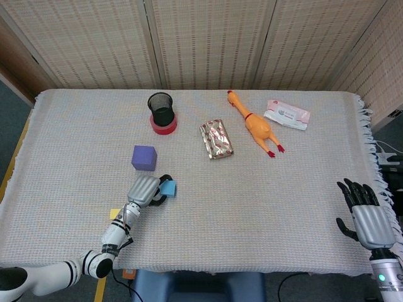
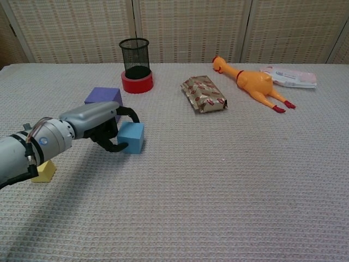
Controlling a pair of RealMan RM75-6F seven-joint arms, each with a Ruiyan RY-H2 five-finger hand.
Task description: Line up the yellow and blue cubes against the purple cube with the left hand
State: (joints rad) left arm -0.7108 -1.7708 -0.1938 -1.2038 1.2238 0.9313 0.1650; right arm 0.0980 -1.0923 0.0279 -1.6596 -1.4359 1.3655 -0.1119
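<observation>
The blue cube [image 2: 131, 137] [image 1: 169, 187] sits on the cloth in front of and to the right of the purple cube [image 2: 103, 97] [image 1: 143, 157], with a gap between them. My left hand [image 2: 97, 123] [image 1: 144, 189] is against the blue cube's left side, one finger curved around its far side and the thumb on its front face, gripping it. The yellow cube [image 2: 44, 171] [image 1: 114, 214] lies nearer to me, partly hidden by my left forearm. My right hand [image 1: 368, 221] rests at the table's right edge with its fingers apart and holds nothing; the chest view does not show it.
A black mesh cup on a red tape roll [image 2: 135, 68] stands behind the purple cube. A foil packet [image 2: 204, 94], a rubber chicken [image 2: 252, 82] and a wipes pack [image 2: 290, 77] lie further right and back.
</observation>
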